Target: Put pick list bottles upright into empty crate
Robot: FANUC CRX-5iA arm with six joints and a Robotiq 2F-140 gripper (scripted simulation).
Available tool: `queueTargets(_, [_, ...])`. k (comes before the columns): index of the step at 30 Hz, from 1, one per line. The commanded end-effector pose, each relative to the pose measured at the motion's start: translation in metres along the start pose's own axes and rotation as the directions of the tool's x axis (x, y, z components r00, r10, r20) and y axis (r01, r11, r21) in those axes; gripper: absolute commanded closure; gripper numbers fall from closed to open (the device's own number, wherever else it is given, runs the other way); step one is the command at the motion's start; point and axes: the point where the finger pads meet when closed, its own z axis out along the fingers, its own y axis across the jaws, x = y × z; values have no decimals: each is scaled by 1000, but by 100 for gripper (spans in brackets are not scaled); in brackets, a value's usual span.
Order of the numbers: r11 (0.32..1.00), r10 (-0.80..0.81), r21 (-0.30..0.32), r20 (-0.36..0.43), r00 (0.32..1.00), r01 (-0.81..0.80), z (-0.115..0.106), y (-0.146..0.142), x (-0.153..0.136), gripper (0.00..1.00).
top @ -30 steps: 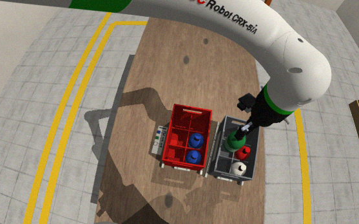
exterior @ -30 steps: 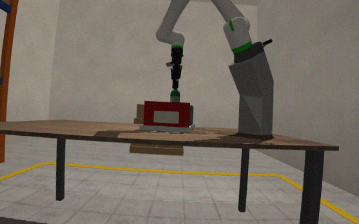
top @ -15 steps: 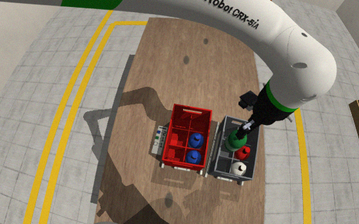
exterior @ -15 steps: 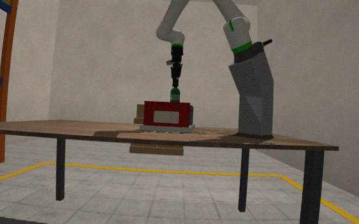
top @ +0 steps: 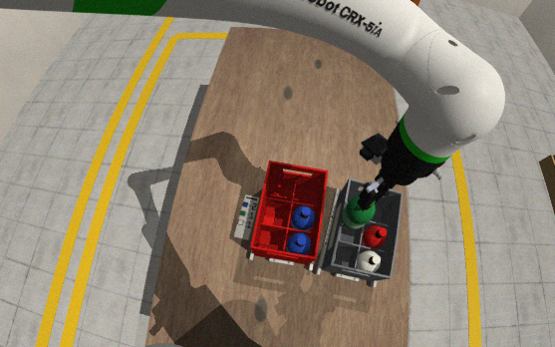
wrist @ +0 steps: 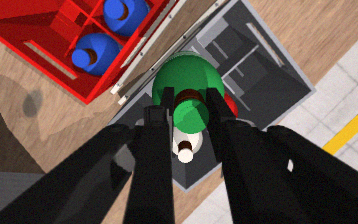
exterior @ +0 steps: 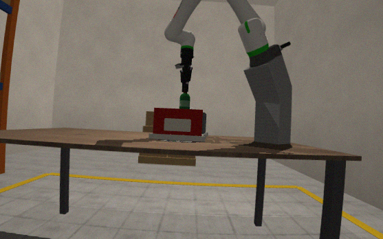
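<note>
My gripper (top: pixel 369 191) (exterior: pixel 185 90) (wrist: pixel 189 103) is shut on the neck of a green-label bottle (top: pixel 358 212) (exterior: pixel 184 101) (wrist: pixel 187 82) and holds it upright above the left side of the grey crate (top: pixel 394 239) (wrist: pixel 275 75). A red-label bottle (top: pixel 375 235) (wrist: pixel 231 107) and a white-label bottle (top: pixel 369 260) (wrist: pixel 185 150) stand in the grey crate. The red crate (top: pixel 273 199) (exterior: pixel 158 123) (wrist: pixel 10 30) to its left holds two blue-label bottles (top: pixel 303 217) (top: pixel 298 242) (wrist: pixel 125 15) (wrist: pixel 95 54). The pick list (top: pixel 246 216) lies left of the red crate.
The robot's base (exterior: pixel 271 103) stands on the wooden table (top: pixel 278 100) (exterior: pixel 47 135) to the right of the crates in the exterior view. The table's right edge runs close beside the grey crate. Yellow floor lines (top: pixel 94 165) (wrist: pixel 350 127) ring the table.
</note>
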Motion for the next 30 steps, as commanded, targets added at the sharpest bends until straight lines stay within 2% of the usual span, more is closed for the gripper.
queueTargets(1, [1000, 0, -2, 0, 1000, 0, -1, -1, 5, 90])
queueTargets(30, [1000, 0, -2, 0, 1000, 0, -1, -15, 53, 90])
